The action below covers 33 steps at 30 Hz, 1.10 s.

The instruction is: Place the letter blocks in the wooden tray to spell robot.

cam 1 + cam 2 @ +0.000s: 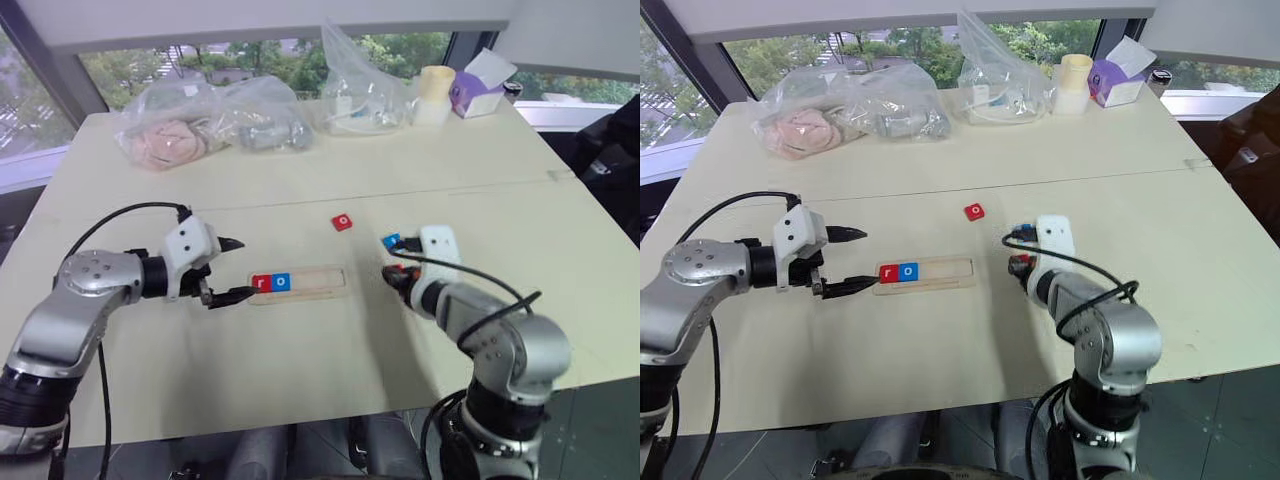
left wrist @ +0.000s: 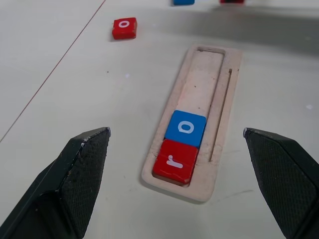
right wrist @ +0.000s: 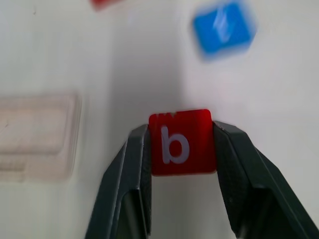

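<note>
The wooden tray lies mid-table with a red r block and a blue o block side by side at its nine o'clock end. A red o block lies at the tray's one o'clock, a blue t block at its three o'clock. The right gripper is clamped on the red b block near the t; the left gripper, fingers wide apart, sits at the tray's nine o'clock

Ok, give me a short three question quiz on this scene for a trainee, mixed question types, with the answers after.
1. True or false: the long pale wooden tray already holds the red r tile and the blue o tile.
2. Which letter tile is the right claw shut on? A) blue t B) red b C) red o
3. Fill in: the left claw is ____.

Key: 1 true. 2 B, the red b tile. 3 open.
</note>
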Each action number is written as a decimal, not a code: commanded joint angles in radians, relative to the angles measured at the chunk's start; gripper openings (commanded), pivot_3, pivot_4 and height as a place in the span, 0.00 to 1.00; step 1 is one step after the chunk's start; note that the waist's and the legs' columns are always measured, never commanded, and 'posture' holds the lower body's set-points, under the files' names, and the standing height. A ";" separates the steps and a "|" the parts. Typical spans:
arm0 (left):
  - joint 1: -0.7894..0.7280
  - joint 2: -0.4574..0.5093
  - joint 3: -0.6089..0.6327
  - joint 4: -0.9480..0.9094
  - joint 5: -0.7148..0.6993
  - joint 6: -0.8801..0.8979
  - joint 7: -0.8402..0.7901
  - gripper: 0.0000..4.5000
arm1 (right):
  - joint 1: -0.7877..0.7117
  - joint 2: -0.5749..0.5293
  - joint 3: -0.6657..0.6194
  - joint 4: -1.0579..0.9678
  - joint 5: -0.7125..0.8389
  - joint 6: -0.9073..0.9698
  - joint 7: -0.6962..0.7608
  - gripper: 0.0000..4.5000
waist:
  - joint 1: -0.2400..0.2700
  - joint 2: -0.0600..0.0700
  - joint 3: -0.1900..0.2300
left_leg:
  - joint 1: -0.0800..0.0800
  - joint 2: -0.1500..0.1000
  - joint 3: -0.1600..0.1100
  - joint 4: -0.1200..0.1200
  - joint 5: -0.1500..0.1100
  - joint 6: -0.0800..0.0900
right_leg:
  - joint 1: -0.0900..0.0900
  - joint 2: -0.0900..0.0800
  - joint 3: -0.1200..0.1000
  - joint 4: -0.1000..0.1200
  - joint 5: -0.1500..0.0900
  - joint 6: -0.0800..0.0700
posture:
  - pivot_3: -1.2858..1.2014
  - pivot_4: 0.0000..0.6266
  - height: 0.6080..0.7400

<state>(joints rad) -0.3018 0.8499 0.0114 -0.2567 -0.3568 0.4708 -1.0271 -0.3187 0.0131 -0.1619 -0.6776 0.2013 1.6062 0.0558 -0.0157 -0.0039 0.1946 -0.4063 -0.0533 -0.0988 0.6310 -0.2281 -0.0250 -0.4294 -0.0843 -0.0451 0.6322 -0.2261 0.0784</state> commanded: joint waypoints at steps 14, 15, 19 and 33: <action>-0.042 0.020 -0.019 0.034 0.001 -0.046 -0.089 1.00 | 0.005 -0.477 0.024 0.019 0.151 -0.418 0.439 0.98 | 0.003 -0.001 0.000 | 0.001 -0.002 0.012 0.001 0.000 0.002 | 0.001 -0.004 0.006 -0.004 -0.002 0.002 | 0.52 0.24 1.00; -0.044 0.025 -0.021 0.030 -0.002 -0.046 -0.103 1.00 | 0.038 -0.549 0.034 0.038 0.170 -0.505 0.537 0.98 | 0.002 -0.002 0.000 | 0.001 -0.001 0.012 0.001 0.000 0.003 | 0.001 -0.004 0.006 -0.004 -0.001 0.004 | 0.52 0.24 1.00; -0.044 0.067 -0.052 -0.006 0.024 -0.070 -0.165 1.00 | 0.178 -0.850 0.119 0.184 0.108 -0.925 0.902 0.98 | 0.001 -0.002 0.001 | 0.001 -0.001 0.015 0.000 -0.003 0.008 | 0.001 -0.003 0.006 -0.004 -0.002 0.008 | 0.52 0.24 1.00; -0.089 0.154 0.078 -0.289 -0.227 0.224 -0.134 1.00 | -0.037 -0.795 0.286 0.768 -0.028 -1.528 1.111 0.98 | 0.005 -0.006 0.003 | 0.002 0.000 0.016 0.005 -0.004 0.008 | 0.003 -0.002 0.010 -0.003 0.001 0.004 | 0.52 0.24 1.00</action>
<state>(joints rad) -0.3762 0.9967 0.0469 -0.5057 -0.5376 0.6705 -1.1709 -0.3395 -0.7819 0.1229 0.0753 0.1758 0.1136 1.1454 -0.0106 -0.0097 0.1975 -0.4045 -0.0533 -0.0830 0.6361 -0.2316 -0.0169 -0.4268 -0.0869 -0.0345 0.6292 -0.2248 0.0820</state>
